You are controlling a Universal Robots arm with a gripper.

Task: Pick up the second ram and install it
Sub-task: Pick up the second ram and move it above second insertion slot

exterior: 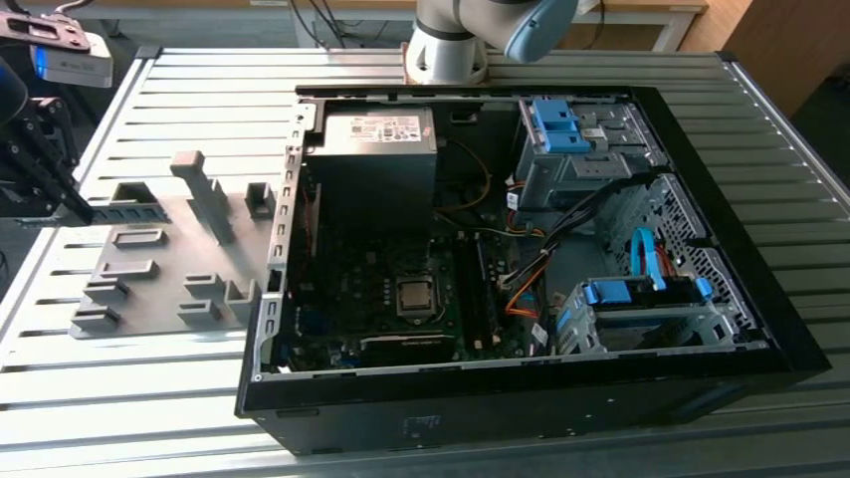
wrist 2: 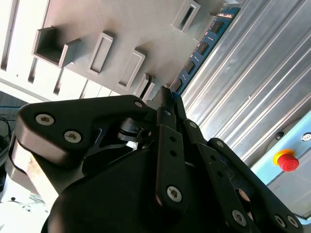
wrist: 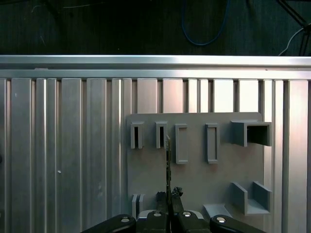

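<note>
At the exterior view's left edge, over the grey holder [exterior: 146, 289], the gripper [exterior: 78, 211] has its jaws drawn narrow and clamped on the middle of the second ram [exterior: 122, 211]. In both wrist views the two fingers [wrist 2: 165, 104] pinch the stick's flat faces. In the second wrist view the ram [wrist 2: 201, 48] runs away from the gripper [wrist 2: 166, 94] as a blue-green strip with dark chips, along the edge of the holder [wrist 2: 121, 24]. In the first wrist view the gripper [wrist: 170, 193] carries the ram [wrist: 168, 160] edge-on, a thin line crossing the holder [wrist: 194, 179] between two of its slots. Whether the stick touches the holder cannot be told. The arm's base [exterior: 445, 50] stands at the far side of the ribbed bench [exterior: 173, 90], behind the open computer case [exterior: 743, 329], and the wrist hangs well apart from the case.
</note>
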